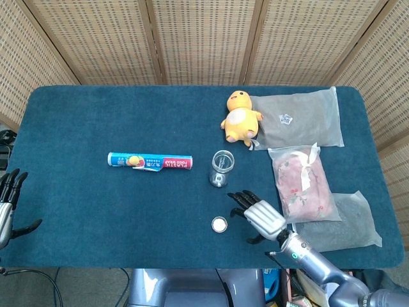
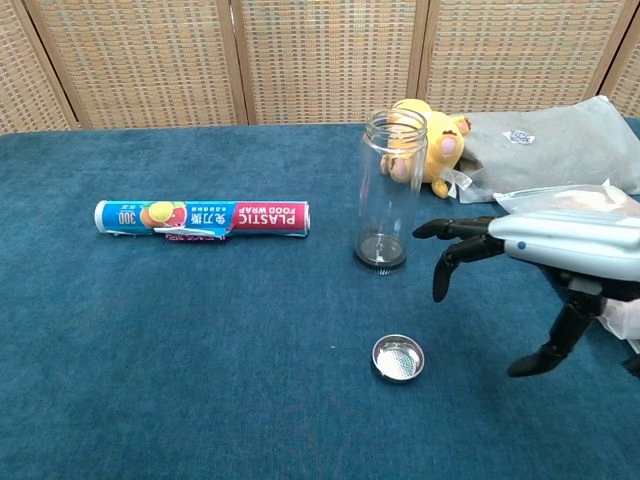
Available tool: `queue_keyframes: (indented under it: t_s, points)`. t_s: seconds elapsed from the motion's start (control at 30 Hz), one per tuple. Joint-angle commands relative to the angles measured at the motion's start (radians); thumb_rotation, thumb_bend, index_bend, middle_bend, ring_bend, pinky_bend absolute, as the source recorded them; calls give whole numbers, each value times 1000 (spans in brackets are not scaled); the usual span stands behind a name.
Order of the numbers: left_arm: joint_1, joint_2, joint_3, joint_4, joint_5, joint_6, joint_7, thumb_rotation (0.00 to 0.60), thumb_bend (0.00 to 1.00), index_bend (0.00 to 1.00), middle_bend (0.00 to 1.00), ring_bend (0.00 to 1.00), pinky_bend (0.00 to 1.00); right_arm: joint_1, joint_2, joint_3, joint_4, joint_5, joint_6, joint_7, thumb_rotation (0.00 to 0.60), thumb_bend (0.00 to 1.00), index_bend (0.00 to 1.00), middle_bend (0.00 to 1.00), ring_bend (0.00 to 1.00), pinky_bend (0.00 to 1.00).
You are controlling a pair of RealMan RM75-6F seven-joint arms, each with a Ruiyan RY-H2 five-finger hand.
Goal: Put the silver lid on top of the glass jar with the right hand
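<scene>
The silver lid lies flat on the blue tabletop, in front of the glass jar. The empty glass jar stands upright with its mouth uncovered. My right hand hovers just right of the lid with its fingers spread, holding nothing and touching neither lid nor jar. My left hand rests at the table's left edge in the head view, fingers apart and empty.
A plastic wrap roll lies left of the jar. A yellow plush toy sits behind it. Three plastic bags lie along the right side.
</scene>
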Motion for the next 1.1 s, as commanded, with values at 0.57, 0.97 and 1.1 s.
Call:
queue_keyframes:
  t_s: [0.57, 0.97, 1.1]
  points:
    - [-7, -2, 0, 2, -11, -19, 2, 600, 68, 0, 0, 0, 0, 79, -193, 46, 72, 306, -29, -251, 600, 350, 454, 0, 0, 0]
    - [-8, -2, 1, 2, -12, -24, 1, 600, 69, 0, 0, 0, 0, 105, -253, 29, 72, 383, -5, -322, 600, 424, 474, 0, 0, 0]
    - [-9, -1, 0, 2, -13, -26, -2, 600, 68, 0, 0, 0, 0, 115, -271, 30, 80, 413, 4, -344, 600, 444, 478, 0, 0, 0]
